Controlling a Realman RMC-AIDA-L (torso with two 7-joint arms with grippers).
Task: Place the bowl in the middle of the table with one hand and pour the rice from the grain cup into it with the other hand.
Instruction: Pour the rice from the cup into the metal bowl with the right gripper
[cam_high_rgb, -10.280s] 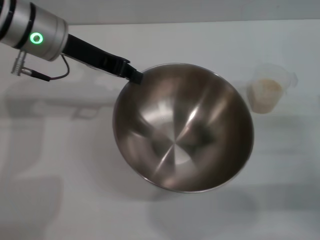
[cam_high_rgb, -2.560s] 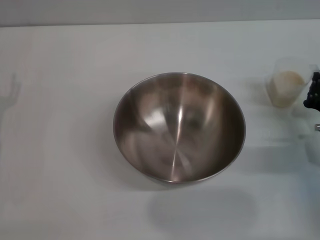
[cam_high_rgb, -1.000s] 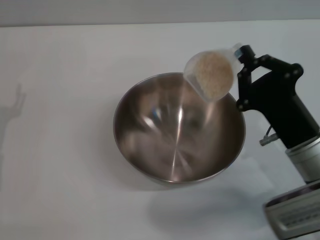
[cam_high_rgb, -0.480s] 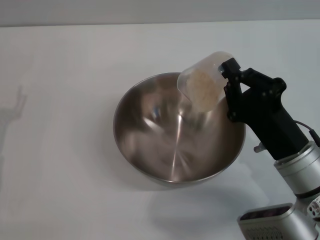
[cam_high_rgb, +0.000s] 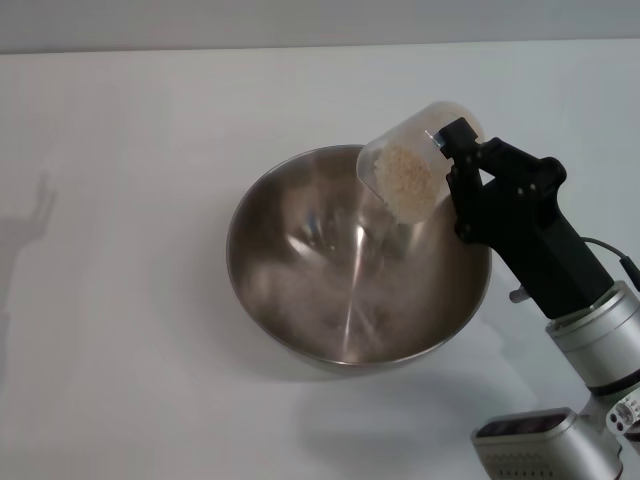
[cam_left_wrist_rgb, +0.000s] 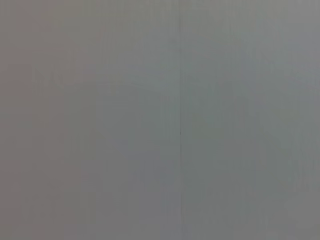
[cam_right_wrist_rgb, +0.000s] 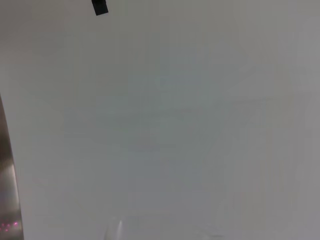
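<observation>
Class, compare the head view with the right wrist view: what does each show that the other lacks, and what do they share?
Only the head view shows the right gripper tilting the small clear plastic grain cup of pale rice above the large stainless-steel bowl. Only the right wrist view shows a small black piece at its edge. Both show the plain white table and some of the bowl's steel.

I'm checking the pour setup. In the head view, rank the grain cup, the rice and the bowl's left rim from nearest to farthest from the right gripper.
1. Grain cup: held by the right gripper, tilted over the bowl's far right rim.
2. Rice: inside the cup, toward its mouth.
3. Bowl left rim: farthest, across the bowl.
</observation>
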